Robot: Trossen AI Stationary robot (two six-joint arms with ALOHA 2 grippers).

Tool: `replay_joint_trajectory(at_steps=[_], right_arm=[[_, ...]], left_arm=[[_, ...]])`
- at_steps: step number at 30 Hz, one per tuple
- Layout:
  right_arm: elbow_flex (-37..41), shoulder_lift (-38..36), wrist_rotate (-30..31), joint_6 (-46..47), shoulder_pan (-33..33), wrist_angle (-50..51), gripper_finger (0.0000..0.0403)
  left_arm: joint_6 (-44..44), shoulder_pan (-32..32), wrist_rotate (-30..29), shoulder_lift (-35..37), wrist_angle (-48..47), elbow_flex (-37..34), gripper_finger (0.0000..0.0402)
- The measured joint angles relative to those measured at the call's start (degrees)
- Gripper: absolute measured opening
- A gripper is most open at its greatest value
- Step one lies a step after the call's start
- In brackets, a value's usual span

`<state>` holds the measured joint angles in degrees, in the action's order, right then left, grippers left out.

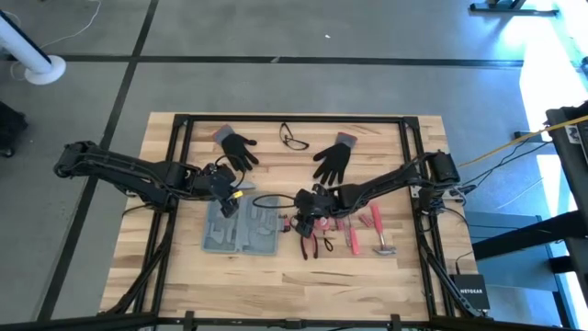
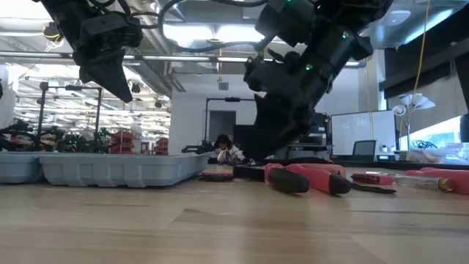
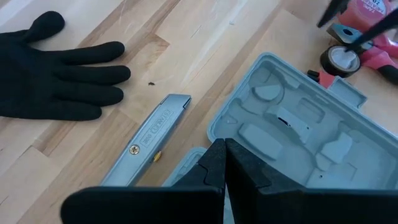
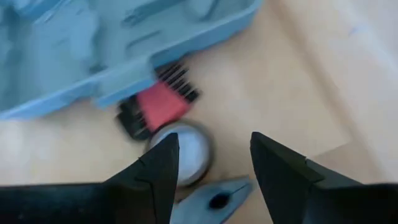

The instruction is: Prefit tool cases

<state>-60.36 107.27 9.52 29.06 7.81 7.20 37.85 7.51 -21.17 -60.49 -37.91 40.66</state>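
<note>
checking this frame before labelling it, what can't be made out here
- Tool case, high view: its upper left corner is covered by the left gripper.
- Low view: the case wall hides its recesses.
- Utility knife, left wrist view: its lower end runs behind that gripper's shut fingers.
- Tape roll, right wrist view: blurred, partly behind the open right gripper.
- Tools right of the case, high view: too small to name.

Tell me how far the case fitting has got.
Done: the case lies open, recesses apparently empty. In hand: the open right tool hovers over a tape roll beside the case; the shut left tool waits above it. Left: pliers and other tools remain outside.
</note>
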Motion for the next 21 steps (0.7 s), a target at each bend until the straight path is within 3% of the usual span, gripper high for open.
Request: replay_joint_trajectory(at_steps=[9,14,21], right_arm=[[0.0,1.4,-1.8,-2.8,-1.5,-0.1,0.0188],[0.0,1.6,-6.7,-5.4,-1.4,1.2,0.0188],[0.0,1.7,0.0,-4.0,-1.6,0.5,0.0183]], left_arm=[[1.1,0.0,0.0,0.0,0.0,0.0,0.0],[1.2,0.0,0.0,0.0,0.0,0.0,0.0],[1.2,0.0,0.0,0.0,0.0,0.0,0.0]])
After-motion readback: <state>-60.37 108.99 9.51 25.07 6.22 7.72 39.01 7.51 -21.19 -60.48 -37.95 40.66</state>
